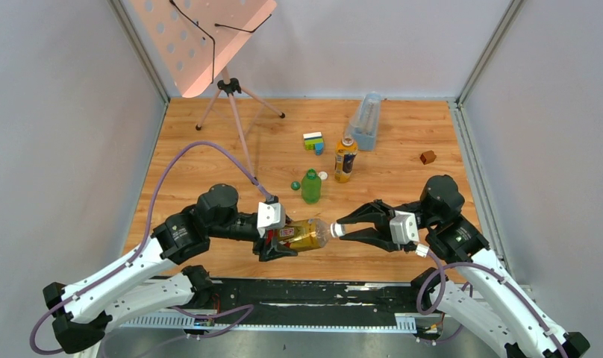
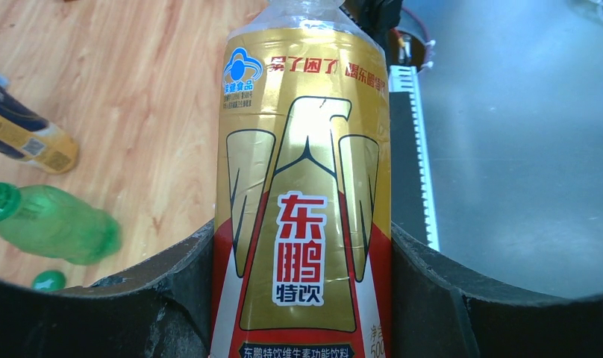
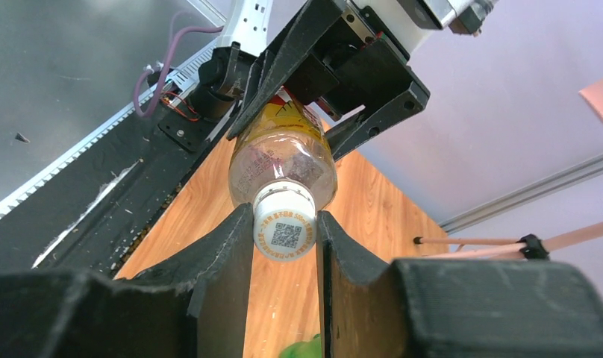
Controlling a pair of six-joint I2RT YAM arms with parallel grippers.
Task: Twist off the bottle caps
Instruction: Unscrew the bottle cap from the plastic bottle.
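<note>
An amber bottle with a red and gold label point(image 1: 302, 233) is held lying level above the table's near edge, with my left gripper point(image 1: 280, 239) shut on its body point(image 2: 306, 186). Its white cap point(image 3: 285, 230) sits between the fingers of my right gripper point(image 1: 345, 230), which press it from both sides. A green bottle point(image 1: 311, 186) and an amber bottle with a yellow label point(image 1: 345, 159) stand upright mid-table, both with bare necks. A green cap point(image 1: 295, 185) and a white cap point(image 1: 323, 176) lie loose beside the green bottle.
A tall clear bluish container point(image 1: 366, 121) stands at the back. Multicoloured toy bricks point(image 1: 313, 141) lie left of it, and a small reddish-brown block point(image 1: 427, 156) sits at the right. A tripod point(image 1: 227, 89) with a pink perforated board stands at the back left.
</note>
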